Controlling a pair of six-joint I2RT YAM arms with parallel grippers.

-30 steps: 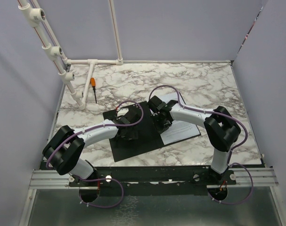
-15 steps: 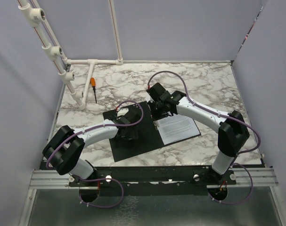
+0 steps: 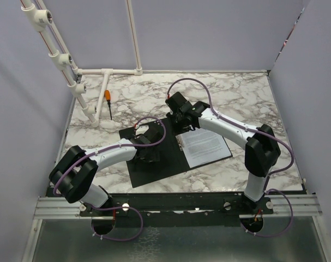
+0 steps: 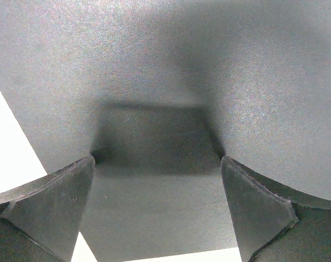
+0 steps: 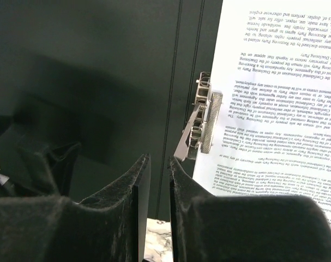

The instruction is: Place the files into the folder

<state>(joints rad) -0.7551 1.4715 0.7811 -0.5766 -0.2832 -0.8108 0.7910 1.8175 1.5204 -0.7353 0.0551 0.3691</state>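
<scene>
Left claw (image 4: 157, 159) spread wide, released, resting on the open folder (image 3: 160, 164) at centre frame. Right claw (image 5: 160, 158) barely parted, grasping nothing, beside the metal clip (image 5: 203, 117). Files (image 3: 206, 146) lie on the folder's right half.

Matt black grained folder (image 5: 100, 65), shiny metal clip (image 5: 203, 115), white paper files (image 5: 274, 82), glossy marble-look table (image 3: 236, 93).

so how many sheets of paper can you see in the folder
1 that shows: a printed sheet on the right half of the open folder, beside the metal clip. More may lie hidden under it.
</scene>
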